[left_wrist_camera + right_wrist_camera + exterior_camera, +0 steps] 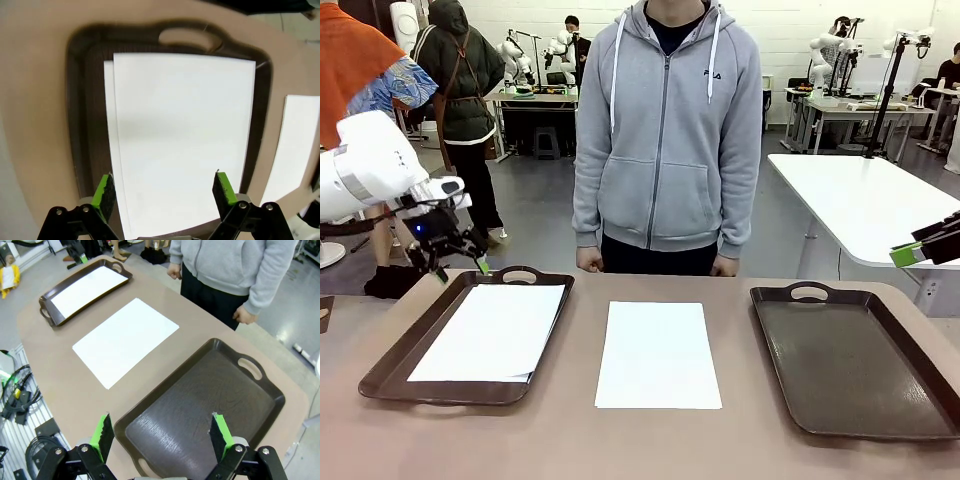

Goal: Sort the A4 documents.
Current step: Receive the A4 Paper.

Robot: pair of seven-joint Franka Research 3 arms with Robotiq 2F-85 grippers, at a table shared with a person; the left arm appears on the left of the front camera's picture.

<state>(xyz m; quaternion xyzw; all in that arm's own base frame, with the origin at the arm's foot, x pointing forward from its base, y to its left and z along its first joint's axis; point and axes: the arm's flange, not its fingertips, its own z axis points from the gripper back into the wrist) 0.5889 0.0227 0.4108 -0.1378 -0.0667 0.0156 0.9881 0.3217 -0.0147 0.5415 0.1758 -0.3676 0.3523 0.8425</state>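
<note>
White sheet (658, 355) apart from right tray (850, 365)

The tan table (570, 440) bears a left tray (410, 352), a right tray (850, 370), and one A4 sheet (658, 355) between them.

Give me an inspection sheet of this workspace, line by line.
Surface: brown table, bare between items.
Job's things: two overlapping A4 documents in the left tray; one single sheet flat on the table between the trays; right tray empty.
Clutter: nothing seen.
Pincers: left pincer open above the left tray; right pincer open above the right tray.
Cables: loose bundle on the ribbed metal platform beside the table.
Surroundings: person in grey hoodie standing at the far side; white table behind.
</note>
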